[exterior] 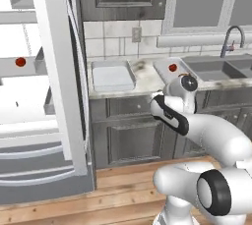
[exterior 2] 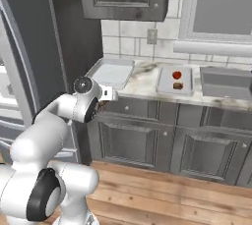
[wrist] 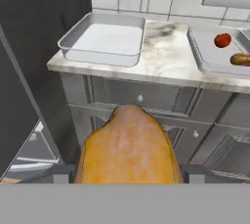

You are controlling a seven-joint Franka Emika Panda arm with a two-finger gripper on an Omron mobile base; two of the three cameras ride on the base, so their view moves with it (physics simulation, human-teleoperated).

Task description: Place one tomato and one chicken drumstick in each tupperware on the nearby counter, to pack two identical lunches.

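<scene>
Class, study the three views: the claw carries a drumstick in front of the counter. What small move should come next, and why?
Probably carry the drumstick forward over the empty left tupperware. The right tupperware already holds a tomato and a drumstick, while the claw hangs short of the counter.

A golden chicken drumstick point(wrist: 128, 147) looms large at the bottom, below the marble counter point(wrist: 166, 56). On the counter an empty grey tupperware point(wrist: 104, 39) sits near its left end, and further right a second tupperware point(wrist: 215, 52) holds a tomato point(wrist: 222, 40) and another drumstick point(wrist: 240, 59).
</scene>
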